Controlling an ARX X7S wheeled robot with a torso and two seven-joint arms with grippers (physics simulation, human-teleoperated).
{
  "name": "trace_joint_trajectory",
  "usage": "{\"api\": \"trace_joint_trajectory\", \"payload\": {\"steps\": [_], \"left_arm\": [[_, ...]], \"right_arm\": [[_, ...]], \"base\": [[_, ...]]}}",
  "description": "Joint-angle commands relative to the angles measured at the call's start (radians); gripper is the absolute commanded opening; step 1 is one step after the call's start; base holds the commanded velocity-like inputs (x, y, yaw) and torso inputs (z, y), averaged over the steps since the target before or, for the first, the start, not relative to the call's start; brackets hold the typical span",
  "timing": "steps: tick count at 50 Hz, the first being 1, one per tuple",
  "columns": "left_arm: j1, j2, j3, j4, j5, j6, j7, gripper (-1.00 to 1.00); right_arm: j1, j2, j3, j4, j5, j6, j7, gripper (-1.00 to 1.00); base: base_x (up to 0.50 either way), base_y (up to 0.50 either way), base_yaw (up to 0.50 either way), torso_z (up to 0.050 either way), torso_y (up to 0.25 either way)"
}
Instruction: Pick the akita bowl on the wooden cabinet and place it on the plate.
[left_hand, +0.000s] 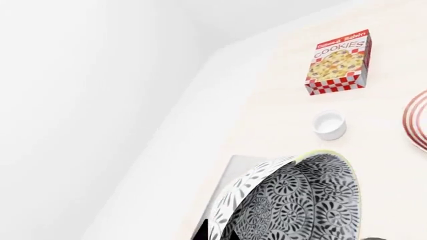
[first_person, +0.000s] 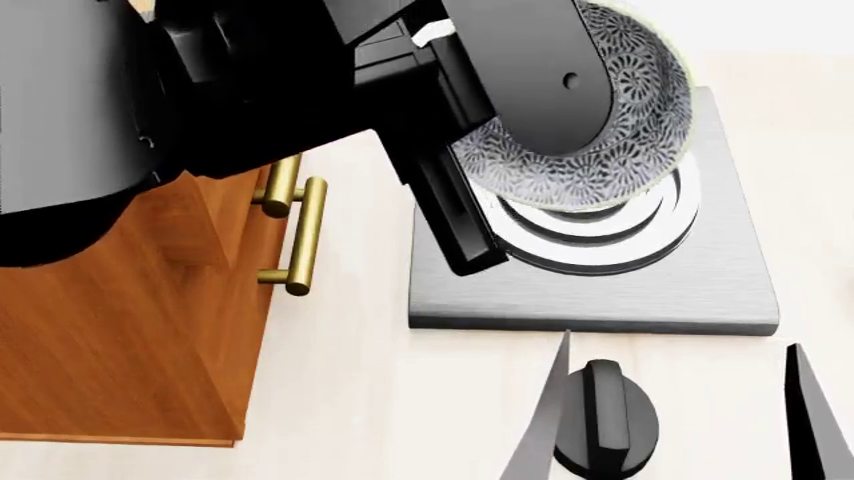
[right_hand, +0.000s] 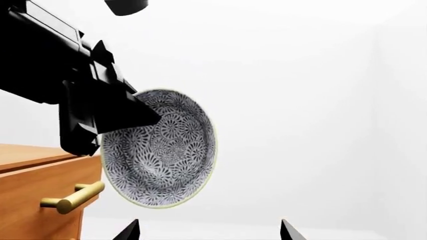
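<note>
Left arm: big black mass coming in from the upper left of the head view, reaching out past the wooden cabinet (first_person: 134, 340) and over the stove (first_person: 721, 290).
Left gripper (first_person: 534, 150): clamped on the akita bowl (first_person: 627, 130), one dark finger lying across the inside of the bowl and the rim pinched against it; can't really see the other finger.
Akita bowl position: up in the air, off the cabinet, hanging above the stove's white rings, not touching them as far as I can tell.
Akita bowl orientation: tipped pretty hard. In the right wrist view the bowl (right_hand: 163, 155) stands nearly on edge, its open mouth facing that camera and its rim plane close to vertical.
Plate (left_hand: 417, 120): only a sliver of red rings at the edge of the left wrist view, well apart from the bowl (left_hand: 300, 200).
Other stuff: white cup (left_hand: 329, 124) and cookies box (left_hand: 338, 62) on the pale tabletop (left_hand: 267, 115), black knob (first_person: 607, 418) in front of the stove.
Right gripper (right_hand: 210, 231): only two dark fingertips poke into view, set wide apart with nothing between them.
</note>
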Motion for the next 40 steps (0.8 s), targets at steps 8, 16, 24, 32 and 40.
{"api": "trace_joint_trajectory", "payload": {"steps": [8, 16, 24, 32, 40], "left_arm": [[0.022, -0.036, -0.005, 0.094, -0.017, 0.025, 0.01, -1.0], [0.041, -0.045, -0.004, 0.128, -0.038, 0.022, 0.001, -1.0], [0.037, -0.064, -0.02, 0.156, -0.065, 0.02, -0.007, -1.0], [0.047, -0.084, -0.046, 0.188, -0.107, 0.008, -0.036, -1.0], [0.076, -0.069, -0.057, 0.216, -0.143, 0.008, -0.08, -1.0]], "right_arm": [[-0.001, 0.006, 0.004, 0.005, 0.009, -0.005, 0.008, 1.0], [0.002, 0.003, 0.02, 0.031, 0.031, -0.021, 0.012, 1.0], [0.012, 0.0, 0.038, 0.039, 0.048, -0.016, 0.021, 1.0], [0.012, 0.0, 0.035, 0.038, 0.046, -0.017, 0.024, 1.0], [0.012, 0.001, 0.029, 0.038, 0.041, -0.018, 0.025, 1.0]], "base": [[0.0, 0.0, 0.0, 0.0, 0.0], [0.0, 0.0, 0.0, 0.002, 0.0], [0.0, 0.0, 0.0, 0.0, 0.001], [0.0, 0.0, 0.0, 0.0, 0.0], [0.0, 0.0, 0.0, 0.0, 0.0]]}}
